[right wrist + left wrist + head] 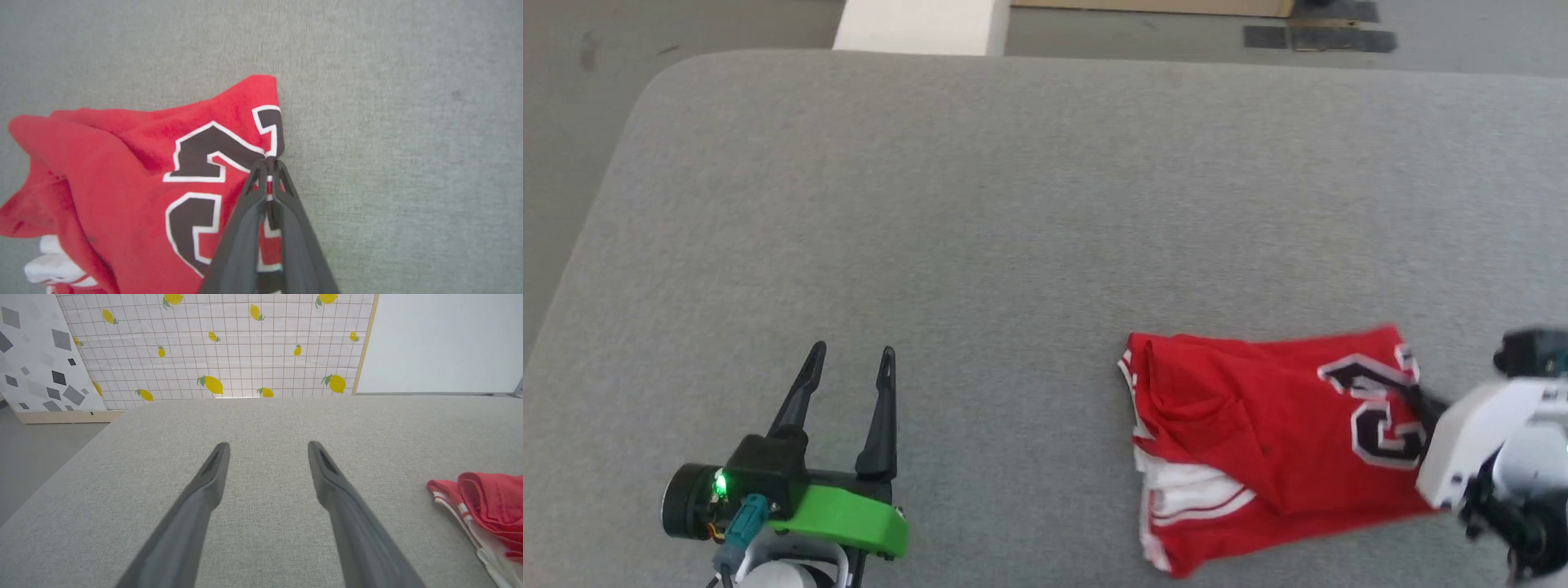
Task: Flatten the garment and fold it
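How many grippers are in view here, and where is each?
2. The left gripper stands open at the lower left of the table, apart from the shirt; the right gripper is shut on the shirt's edge beside the number.

The shirt (1258, 441) lies bunched, its lower layers and most of the white sleeves (1192, 496) hidden. In the head view the right hand (1414, 398) is a dark blur over the number (1372, 420), and its arm (1494, 441) runs off the right edge. In the right wrist view the pinching fingers (245, 228) cover part of the number, which cannot be read whole. The left and bottom edges cut the shirt there. The left wrist view cuts it at the right.
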You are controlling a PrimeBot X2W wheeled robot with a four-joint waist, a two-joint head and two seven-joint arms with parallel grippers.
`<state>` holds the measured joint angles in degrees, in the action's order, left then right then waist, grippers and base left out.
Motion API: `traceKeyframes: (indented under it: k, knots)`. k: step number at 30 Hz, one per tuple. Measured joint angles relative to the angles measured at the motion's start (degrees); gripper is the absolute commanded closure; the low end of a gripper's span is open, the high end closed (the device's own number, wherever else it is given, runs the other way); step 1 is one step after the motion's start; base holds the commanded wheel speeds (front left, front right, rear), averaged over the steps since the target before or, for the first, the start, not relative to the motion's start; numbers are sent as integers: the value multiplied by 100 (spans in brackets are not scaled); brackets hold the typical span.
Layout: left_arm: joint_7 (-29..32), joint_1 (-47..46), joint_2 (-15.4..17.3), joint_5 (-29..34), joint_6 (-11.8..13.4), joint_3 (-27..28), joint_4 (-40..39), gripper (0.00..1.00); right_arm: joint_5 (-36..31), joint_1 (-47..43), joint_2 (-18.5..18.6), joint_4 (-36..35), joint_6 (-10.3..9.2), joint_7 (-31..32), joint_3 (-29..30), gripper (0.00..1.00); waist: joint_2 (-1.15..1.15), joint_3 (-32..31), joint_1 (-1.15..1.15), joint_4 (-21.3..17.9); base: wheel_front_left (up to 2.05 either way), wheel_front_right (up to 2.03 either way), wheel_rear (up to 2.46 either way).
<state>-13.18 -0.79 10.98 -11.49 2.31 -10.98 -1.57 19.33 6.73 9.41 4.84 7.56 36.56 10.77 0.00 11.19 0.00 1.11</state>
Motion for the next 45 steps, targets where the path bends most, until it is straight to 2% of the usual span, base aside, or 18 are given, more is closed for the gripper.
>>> traceKeyframes:
  k: [5, 12, 18, 25, 36, 42, 45]
  knots:
    - [22, -48, 16, 20, 3, -58, -160, 0, -219, 576, 479, -215, 0, -63, -381, 100, 0, -36, 0, -317, 0, 0, 0]
    - [197, -365, 151, 215, 10, -82, -474, 0, -428, 1346, 1256, -118, 0, -91, -759, 100, 0, 157, 0, -707, 0, 0, 0]
    - [368, -737, 265, 360, 26, -107, -765, 0, -693, 2024, 1914, 212, 1, -237, -759, 100, 0, 614, 0, -901, 0, 0, 0]
    - [571, -1118, 423, 549, 33, -93, -1011, 0, -984, 2596, 2418, 789, 1, -457, -461, 100, 0, 1256, 1, -1098, 0, 0, 0]
    - [965, -1481, 758, 702, 77, 41, -1570, 0, -1532, 3209, 2721, 1633, 2, -873, 137, 100, 0, 2202, 1, -1368, 0, 0, 0]
    - [1191, -1669, 927, 835, 77, 92, -1901, 0, -1855, 3573, 2991, 2262, 2, -1381, 235, 100, 0, 2660, 1, -1492, 0, 0, 0]
    - [1260, -1731, 966, 902, 77, 91, -2019, 0, -1993, 3734, 2981, 2549, 2, -1647, 256, 100, 0, 2834, 1, -1545, 0, 0, 0]
